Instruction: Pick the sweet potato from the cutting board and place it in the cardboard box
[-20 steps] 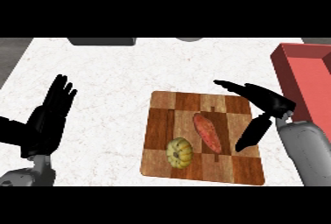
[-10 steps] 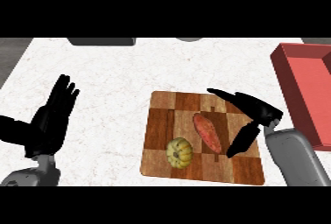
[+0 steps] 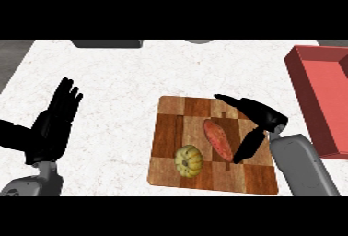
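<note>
Closer to the elongated orange sweet potato [image 3: 217,138] the black right hand [image 3: 263,118] has been brought, fingers spread wide, nothing held. A chequered wooden cutting board [image 3: 170,133] is laid on the white speckled worktop [image 3: 136,78]. The potato, smooth and tapered, is seen at the board's middle.

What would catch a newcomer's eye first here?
The wooden cutting board in mid-counter stands out, bearing an orange sweet potato and a small yellow squash. The black right hand hangs open over the board's right side, beside the sweet potato. A red box lies at the right edge, and the left hand rests open at the left.
</note>
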Controlling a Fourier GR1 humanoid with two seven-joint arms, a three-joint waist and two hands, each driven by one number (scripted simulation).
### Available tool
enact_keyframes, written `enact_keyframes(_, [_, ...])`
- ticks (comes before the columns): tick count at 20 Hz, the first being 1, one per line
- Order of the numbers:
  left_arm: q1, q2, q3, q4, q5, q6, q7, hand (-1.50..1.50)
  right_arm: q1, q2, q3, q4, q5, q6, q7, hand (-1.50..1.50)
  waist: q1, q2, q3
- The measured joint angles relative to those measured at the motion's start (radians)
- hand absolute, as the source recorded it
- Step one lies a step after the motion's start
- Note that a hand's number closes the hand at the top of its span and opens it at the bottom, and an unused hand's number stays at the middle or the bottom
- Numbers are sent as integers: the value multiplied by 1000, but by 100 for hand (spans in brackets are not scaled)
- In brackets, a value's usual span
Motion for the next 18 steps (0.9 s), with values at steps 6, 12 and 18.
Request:
enact_keyframes(6, [-9, -11, 22, 8, -7, -23, 0, 0, 11, 40, 11, 20, 42, -4, -16, -150, -1, 0, 0])
enact_keyframes(12, [3, -35, 23, 7, -27, -34, -12, 0, -7, 66, 4, 75, 85, -18, -42, -150, 0, 0, 0])
enact_keyframes(18, [-5, -41, 36, -11, -28, -39, 17, 0, 25, 86, 23, 86, 131, -32, -64, -150, 0, 0, 0])
